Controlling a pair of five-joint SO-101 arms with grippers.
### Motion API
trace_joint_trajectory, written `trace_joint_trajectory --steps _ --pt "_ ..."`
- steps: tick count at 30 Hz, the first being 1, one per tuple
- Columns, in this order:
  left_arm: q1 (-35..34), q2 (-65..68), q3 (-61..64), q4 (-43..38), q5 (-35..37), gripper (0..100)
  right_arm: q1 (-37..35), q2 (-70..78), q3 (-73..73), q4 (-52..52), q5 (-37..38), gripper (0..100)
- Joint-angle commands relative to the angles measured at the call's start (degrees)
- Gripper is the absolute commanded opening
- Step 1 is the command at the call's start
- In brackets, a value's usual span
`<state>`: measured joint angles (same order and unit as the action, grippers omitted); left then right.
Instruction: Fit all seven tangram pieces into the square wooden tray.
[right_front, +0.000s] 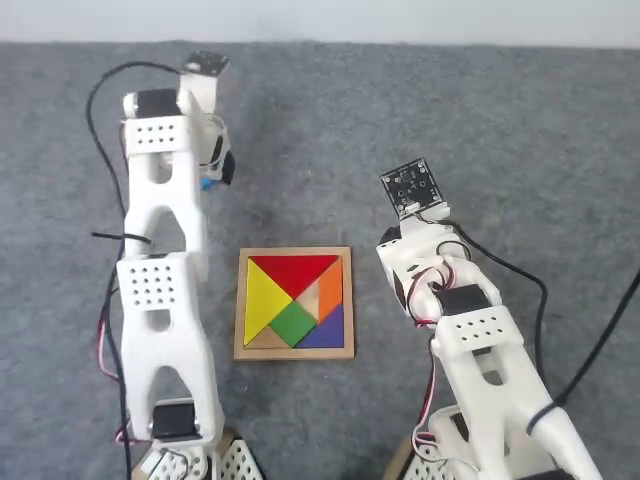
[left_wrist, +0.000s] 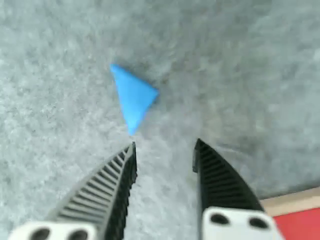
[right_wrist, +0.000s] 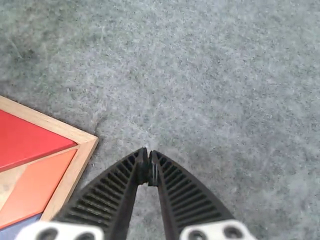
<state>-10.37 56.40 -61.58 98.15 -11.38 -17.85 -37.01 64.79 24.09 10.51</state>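
Note:
The square wooden tray lies between the two arms and holds red, yellow, green, orange and purple pieces, with bare wood showing at two spots. A small blue triangle rests on the grey carpet beyond the tray's far left corner, also visible as the blue triangle under the left arm's head. My left gripper is open, hovering just short of the triangle, with nothing between its fingers. My right gripper is shut on nothing, low over the carpet beside the tray's corner.
Grey carpet covers the whole table. The left arm stretches along the tray's left side, the right arm stands to its right. Black cables trail from both arms. The tray's edge shows close to the left gripper.

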Motion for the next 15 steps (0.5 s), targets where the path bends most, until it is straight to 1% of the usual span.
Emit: trace_joint_trajectory --steps 1,4,7,12,15 --pt "-0.35 -3.25 0.13 -8.0 1.76 20 -0.13 -1.98 -0.44 -1.1 0.53 0.9" --pt "-1.93 0.44 -0.4 -12.22 4.84 20 -0.13 -1.98 -0.44 -1.1 0.53 0.9" --pt "-2.55 3.52 -0.4 -14.07 5.27 20 -0.13 -1.98 -0.44 -1.1 0.53 0.9" --pt "-2.02 6.24 -0.4 -9.49 8.7 20 -0.13 -1.98 -0.44 -1.1 0.53 0.9" --pt "-2.11 6.51 -1.19 -8.18 10.81 20 -0.13 -1.98 -0.44 -1.1 0.53 0.9"
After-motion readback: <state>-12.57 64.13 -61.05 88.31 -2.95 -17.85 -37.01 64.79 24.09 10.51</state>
